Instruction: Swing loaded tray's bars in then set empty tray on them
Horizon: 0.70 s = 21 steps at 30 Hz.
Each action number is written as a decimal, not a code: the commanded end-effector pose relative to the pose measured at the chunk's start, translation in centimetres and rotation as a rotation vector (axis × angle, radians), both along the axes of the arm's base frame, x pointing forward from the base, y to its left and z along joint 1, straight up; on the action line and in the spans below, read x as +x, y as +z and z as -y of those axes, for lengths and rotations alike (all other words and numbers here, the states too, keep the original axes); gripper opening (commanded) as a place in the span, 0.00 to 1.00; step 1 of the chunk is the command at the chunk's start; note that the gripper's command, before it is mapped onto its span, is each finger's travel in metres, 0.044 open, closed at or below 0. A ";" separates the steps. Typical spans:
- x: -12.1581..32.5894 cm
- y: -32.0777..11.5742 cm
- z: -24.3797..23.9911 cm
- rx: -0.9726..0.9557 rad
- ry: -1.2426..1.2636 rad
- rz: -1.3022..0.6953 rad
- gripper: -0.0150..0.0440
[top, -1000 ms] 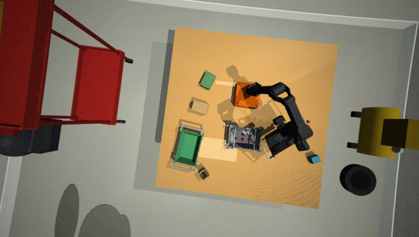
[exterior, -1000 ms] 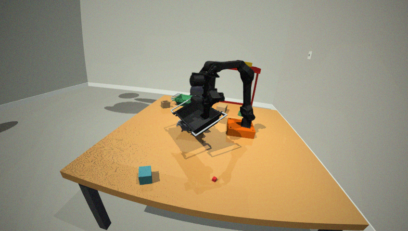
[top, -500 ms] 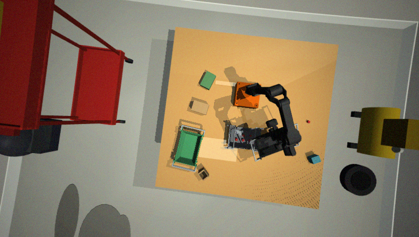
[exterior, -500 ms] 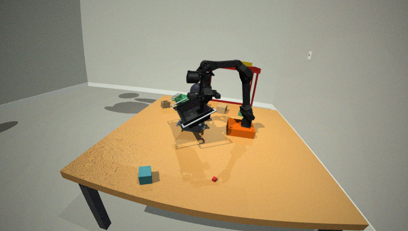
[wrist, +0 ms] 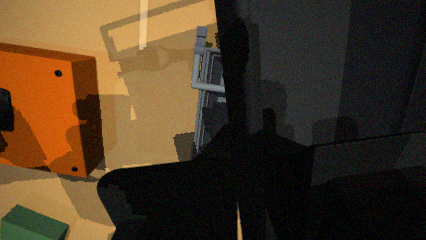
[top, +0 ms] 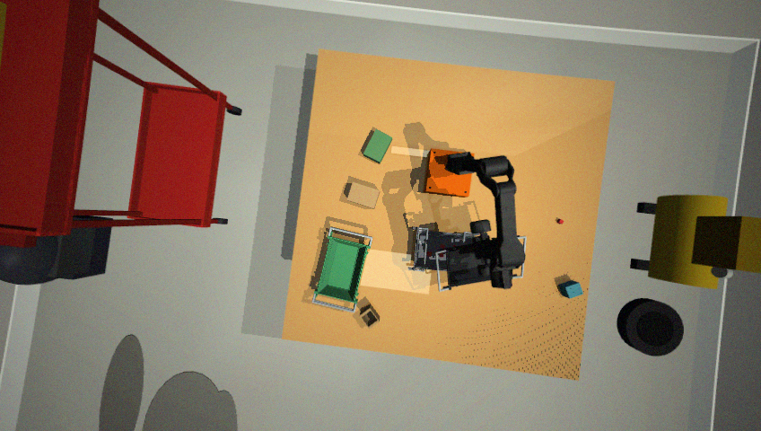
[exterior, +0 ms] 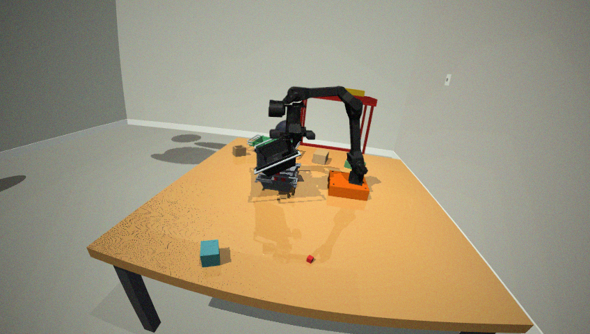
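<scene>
From where I stand, the black arm (top: 504, 213) (exterior: 351, 120) arches out from its orange base (top: 433, 188) (exterior: 347, 192) (wrist: 40, 100) and points its tool (top: 483, 257) (exterior: 294, 142) (wrist: 236, 129) down at the black empty tray (top: 464, 269) (exterior: 273, 155) (wrist: 305, 60). The tool is almost fully closed, gripping that tray, though the dark parts blend together and I can't make out exactly where the fingers pinch it. The tray hangs clearly tilted, with a pale bar sticking out at each end.

Below it, the grey loaded tray (top: 417, 262) (exterior: 275, 183) (wrist: 200, 120) stands on the bench (top: 534, 117) (exterior: 372, 248) (wrist: 165, 100), with red blocks peeking out. The black one overlaps part of it from above; whether the two touch, I can't tell.

A green tray (top: 341, 267) (exterior: 258, 140) stands well apart, a small brown open box (top: 368, 313) (exterior: 238, 151) near its end. A tan block (top: 362, 193) (exterior: 321, 156) and a green block (top: 377, 145) (exterior: 347, 164) (wrist: 35, 225) sit on the same side of the bench. Over on the opposite side are a teal block (top: 571, 288) (exterior: 209, 253) and a tiny red cube (top: 559, 220) (exterior: 309, 259).
</scene>
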<state>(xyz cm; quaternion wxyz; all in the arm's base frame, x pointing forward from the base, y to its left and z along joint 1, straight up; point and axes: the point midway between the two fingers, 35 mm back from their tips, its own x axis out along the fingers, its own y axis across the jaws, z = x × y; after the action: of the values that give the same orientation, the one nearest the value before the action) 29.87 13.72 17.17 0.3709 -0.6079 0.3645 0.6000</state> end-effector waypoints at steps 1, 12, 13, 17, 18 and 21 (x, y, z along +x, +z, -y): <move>0.6 0.4 1.5 0.007 -0.057 0.016 0.25; 1.9 0.5 5.6 0.007 -0.193 0.017 0.25; 2.0 0.5 6.0 0.007 -0.206 0.017 0.25; 2.4 0.5 7.6 0.006 -0.255 0.018 0.25; 2.4 0.5 7.9 0.006 -0.265 0.018 0.25; 2.5 0.5 8.1 0.006 -0.273 0.018 0.25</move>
<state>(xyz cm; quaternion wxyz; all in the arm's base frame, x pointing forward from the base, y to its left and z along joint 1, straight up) 32.27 6.08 17.13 0.4435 -0.5564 0.4389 0.5487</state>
